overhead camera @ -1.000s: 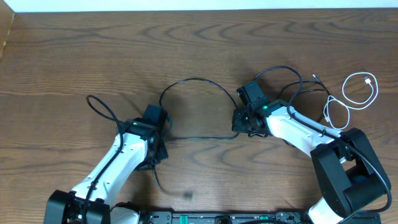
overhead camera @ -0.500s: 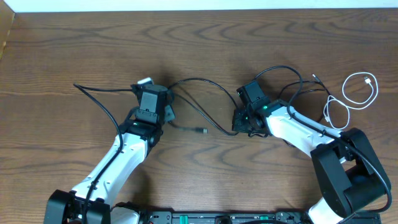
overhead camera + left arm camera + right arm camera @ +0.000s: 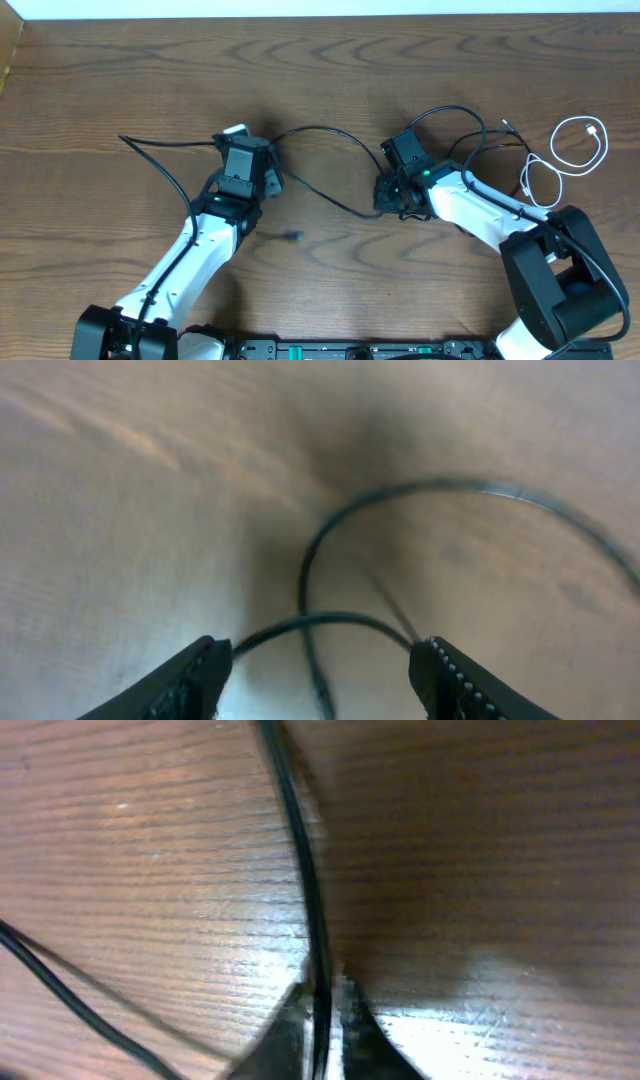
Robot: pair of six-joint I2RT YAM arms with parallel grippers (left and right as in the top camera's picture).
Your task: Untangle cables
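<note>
A black cable (image 3: pixel 315 127) arcs across the table's middle between my two grippers. Its lower strand (image 3: pixel 340 205) runs to my right gripper (image 3: pixel 388 197), which is shut on it; in the right wrist view the cable (image 3: pixel 308 900) runs straight into the pinched fingertips (image 3: pixel 322 1025). My left gripper (image 3: pixel 272 182) is open, and in its wrist view the cable (image 3: pixel 320 620) lies loose on the wood between the spread fingers (image 3: pixel 200 675). A plug end (image 3: pixel 295 237) lies on the table. More black cables (image 3: pixel 450 110) and a white cable (image 3: pixel 580 145) sit at the right.
A thicker black arm wire (image 3: pixel 160 150) trails to the left of the left arm. The table's far edge (image 3: pixel 320 15) runs along the top.
The left arm swung away from the front edge with the cable, then its gripper opened and let go. The plug end dropped toward the front. The right arm stayed put.
</note>
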